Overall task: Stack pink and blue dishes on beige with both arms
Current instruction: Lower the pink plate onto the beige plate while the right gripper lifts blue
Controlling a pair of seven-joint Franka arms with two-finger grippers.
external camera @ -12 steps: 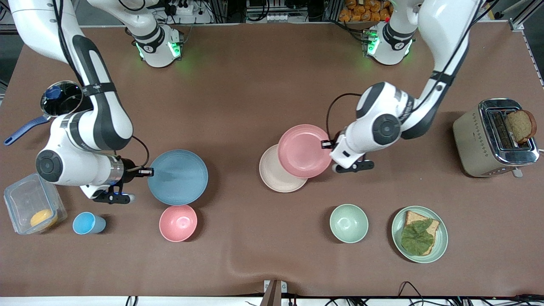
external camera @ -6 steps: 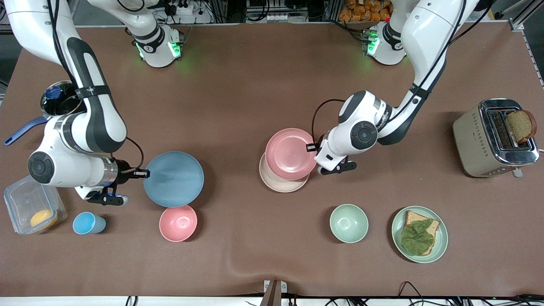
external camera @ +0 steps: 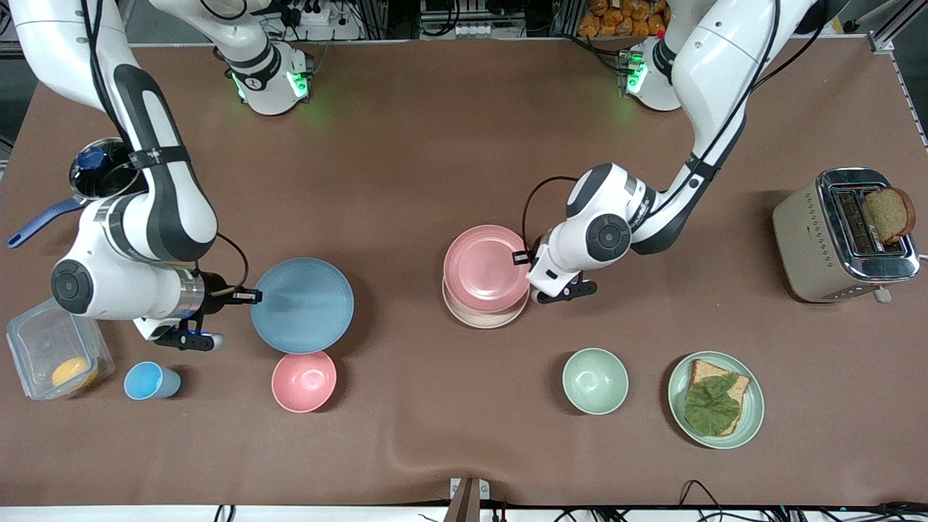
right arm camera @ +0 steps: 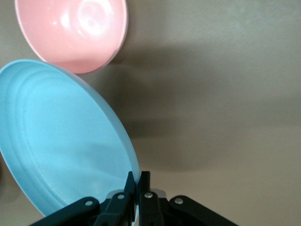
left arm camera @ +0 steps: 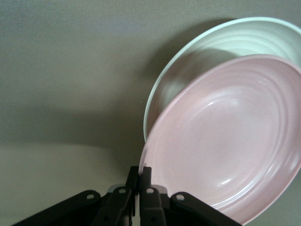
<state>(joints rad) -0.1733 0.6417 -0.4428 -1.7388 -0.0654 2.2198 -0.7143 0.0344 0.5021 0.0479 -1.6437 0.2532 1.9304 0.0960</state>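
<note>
Pink plate (external camera: 486, 268) is pinched at its rim by the left gripper (external camera: 523, 257) and sits over the beige plate (external camera: 484, 316), nearly centred, only a crescent of beige showing on the side nearer the front camera; left wrist view shows pink tilted with beige under it, so it looks not yet released or fully seated. Blue plate (external camera: 302, 305) is pinched at its rim by the right gripper (external camera: 251, 295), toward the right arm's end of the table, well apart from the beige plate, just above the pink bowl (external camera: 304, 380) in the front view. So first stack is almost done; still left are letting go of pink, then carrying blue across and setting it on top. Brown table (external camera: 435, 159) cover, slightly wrinkled at the near edge. Also on it: blue cup (external camera: 151, 381), clear container (external camera: 54, 357), pot (external camera: 105, 168), green bowl (external camera: 595, 380), green plate with a sandwich (external camera: 716, 399), toaster (external camera: 841, 235) with bread. Cables and frame rails along the base end.
</note>
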